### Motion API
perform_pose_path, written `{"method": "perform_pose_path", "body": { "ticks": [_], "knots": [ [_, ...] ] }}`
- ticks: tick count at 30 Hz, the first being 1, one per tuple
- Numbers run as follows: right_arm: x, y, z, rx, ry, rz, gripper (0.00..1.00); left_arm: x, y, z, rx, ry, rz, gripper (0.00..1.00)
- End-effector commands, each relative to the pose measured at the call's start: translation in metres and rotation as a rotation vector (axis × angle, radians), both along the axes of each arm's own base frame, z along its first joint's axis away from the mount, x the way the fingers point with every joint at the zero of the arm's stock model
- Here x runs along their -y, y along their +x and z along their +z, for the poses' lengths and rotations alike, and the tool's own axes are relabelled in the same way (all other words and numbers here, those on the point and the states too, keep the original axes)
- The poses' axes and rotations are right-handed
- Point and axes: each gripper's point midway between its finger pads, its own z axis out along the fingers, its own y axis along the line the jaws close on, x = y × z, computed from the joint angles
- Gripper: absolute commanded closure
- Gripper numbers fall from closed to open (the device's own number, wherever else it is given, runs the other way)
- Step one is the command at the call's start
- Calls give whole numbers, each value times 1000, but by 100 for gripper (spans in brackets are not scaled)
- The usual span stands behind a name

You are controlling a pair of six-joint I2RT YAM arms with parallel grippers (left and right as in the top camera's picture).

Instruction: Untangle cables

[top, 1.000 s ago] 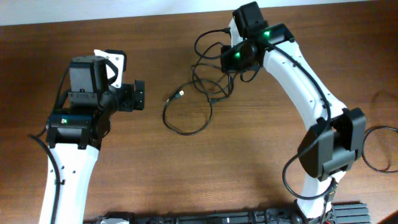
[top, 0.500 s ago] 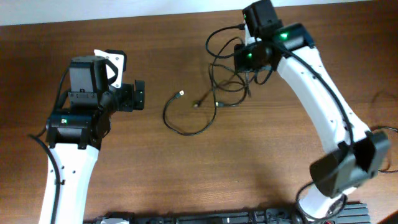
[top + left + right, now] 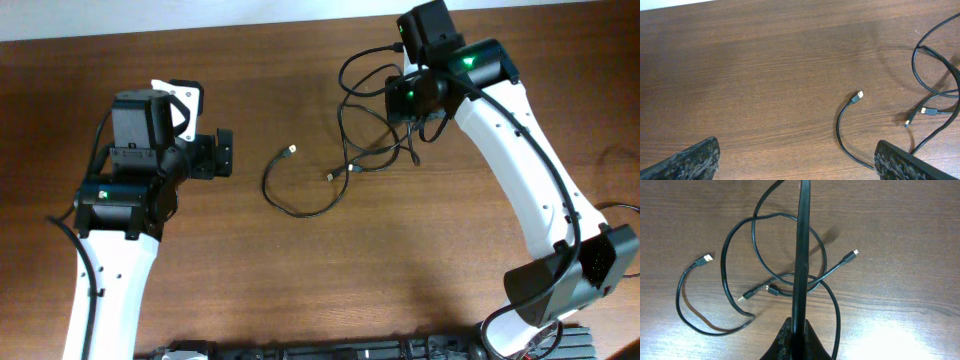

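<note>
The cables (image 3: pixel 349 140) are thin black cords lying in loose loops on the wooden table, between the two arms. One cord curves out to the left and ends in a small plug (image 3: pixel 290 152). My right gripper (image 3: pixel 412 100) hangs over the right side of the bunch. In the right wrist view it (image 3: pixel 796 337) is shut on a taut black cable strand (image 3: pixel 802 255) running straight up from its jaws, above the loops (image 3: pixel 765 270) on the table. My left gripper (image 3: pixel 222 152) stands open, left of the plug (image 3: pixel 859 95), with nothing between its fingers (image 3: pixel 695 160).
The table's far edge (image 3: pixel 250 30) runs along the top of the overhead view. A thicker arm wire (image 3: pixel 610 245) loops at the right edge. The arm bases sit along the front edge (image 3: pixel 350 350).
My right gripper has moved right and a little upward with the strand, dragging the bunch rightward and opening its loops. The left arm and the left loop have stayed put.
</note>
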Motion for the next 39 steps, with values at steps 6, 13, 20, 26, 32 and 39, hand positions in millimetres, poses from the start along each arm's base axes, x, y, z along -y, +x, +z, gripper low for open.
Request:
{"method": "perform_pose_path", "body": {
  "ticks": [6, 13, 20, 26, 32, 39],
  "knots": [
    [10, -9, 7, -12, -36, -11, 96, -2, -1, 6, 15, -7, 12, 1],
    [11, -9, 7, -13, -40, -13, 96, -2, -1, 6, 15, -7, 12, 1],
    [11, -10, 7, -14, -41, -13, 96, -2, -1, 6, 15, -7, 12, 1],
    [12, -11, 6, -21, -43, -12, 96, -2, -1, 6, 15, -7, 12, 1],
    [12, -11, 6, -21, -43, -13, 96, -2, -1, 6, 15, -7, 12, 1],
    [12, -11, 6, -20, -42, -13, 96, -2, -1, 6, 15, -7, 12, 1]
  ]
}}
